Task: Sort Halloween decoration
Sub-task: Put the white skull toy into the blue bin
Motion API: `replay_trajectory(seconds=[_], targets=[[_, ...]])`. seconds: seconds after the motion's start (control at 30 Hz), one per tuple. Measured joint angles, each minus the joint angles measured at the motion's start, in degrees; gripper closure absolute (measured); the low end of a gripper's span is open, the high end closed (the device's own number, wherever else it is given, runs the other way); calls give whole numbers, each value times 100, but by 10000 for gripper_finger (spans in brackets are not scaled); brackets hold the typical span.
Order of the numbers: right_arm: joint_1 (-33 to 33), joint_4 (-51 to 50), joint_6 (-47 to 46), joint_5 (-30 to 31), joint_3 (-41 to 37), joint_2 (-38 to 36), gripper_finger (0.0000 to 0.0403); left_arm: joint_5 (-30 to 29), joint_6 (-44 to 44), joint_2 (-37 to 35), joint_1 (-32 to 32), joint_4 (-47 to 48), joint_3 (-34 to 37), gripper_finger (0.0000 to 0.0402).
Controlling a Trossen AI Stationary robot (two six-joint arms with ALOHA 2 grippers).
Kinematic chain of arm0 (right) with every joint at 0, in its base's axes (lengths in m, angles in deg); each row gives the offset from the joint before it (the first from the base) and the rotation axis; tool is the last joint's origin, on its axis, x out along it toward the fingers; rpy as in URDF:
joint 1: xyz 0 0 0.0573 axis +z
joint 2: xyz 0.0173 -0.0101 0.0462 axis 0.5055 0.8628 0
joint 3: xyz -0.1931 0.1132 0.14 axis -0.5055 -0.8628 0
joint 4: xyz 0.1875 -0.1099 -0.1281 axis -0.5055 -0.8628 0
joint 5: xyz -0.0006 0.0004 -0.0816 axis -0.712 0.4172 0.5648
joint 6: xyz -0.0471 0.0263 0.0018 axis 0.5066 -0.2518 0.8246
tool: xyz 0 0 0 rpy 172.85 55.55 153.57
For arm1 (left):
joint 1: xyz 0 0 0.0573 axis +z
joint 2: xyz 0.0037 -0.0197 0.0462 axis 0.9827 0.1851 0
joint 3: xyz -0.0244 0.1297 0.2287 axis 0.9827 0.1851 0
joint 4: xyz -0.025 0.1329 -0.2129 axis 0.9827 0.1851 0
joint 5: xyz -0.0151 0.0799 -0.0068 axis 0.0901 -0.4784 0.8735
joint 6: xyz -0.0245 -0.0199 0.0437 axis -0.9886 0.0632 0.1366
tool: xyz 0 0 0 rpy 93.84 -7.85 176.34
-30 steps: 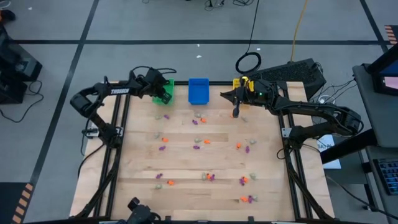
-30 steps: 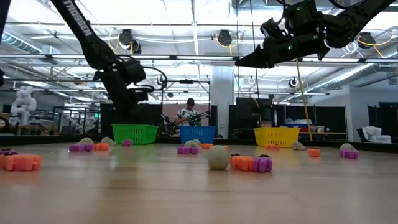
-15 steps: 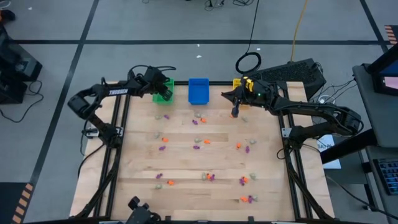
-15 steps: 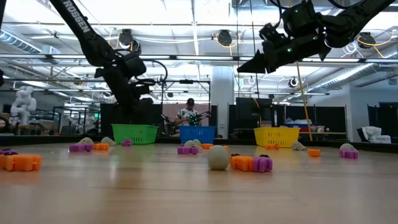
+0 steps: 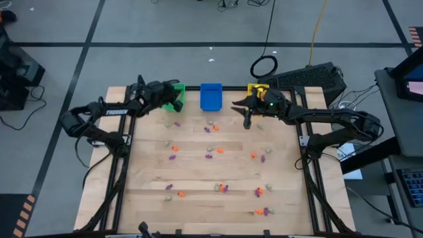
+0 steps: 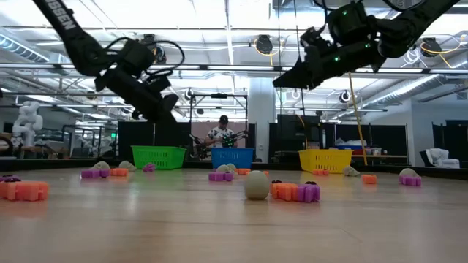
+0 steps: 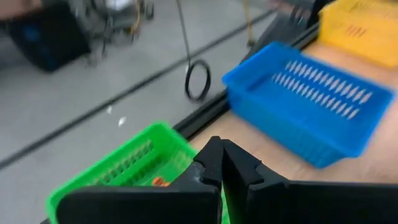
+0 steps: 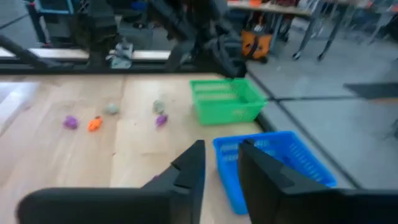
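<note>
Left gripper, fingers pressed shut on nothing, hangs by the green bin at upper left, where one orange piece seems to lie. Right gripper, partly parted and empty, hovers upper centre. Most Halloween decoration lies scattered mid-table, unsorted.

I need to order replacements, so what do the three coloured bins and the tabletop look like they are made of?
The green slotted bin, blue slotted bin and yellow slotted bin look like moulded plastic with a slight sheen: thin walls, rows of slots, uniform colour. The pale wooden tabletop looks like jointed planks, matte, with visible grain and seams.
</note>
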Motion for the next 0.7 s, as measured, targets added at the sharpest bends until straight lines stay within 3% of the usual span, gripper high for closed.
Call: replay_trajectory(seconds=[0.23,0.37,0.7], targets=[[278,-227,-369,0,787,1038,275,4,37,-58,-238,-1675,586,394],[414,-849,-423,-4,1194,1619,273,4,142,-56,-237,-1778,639,394],[579,-1232,-896,150,1776,2477,273,63,355,-56,-239,-1730,639,394]])
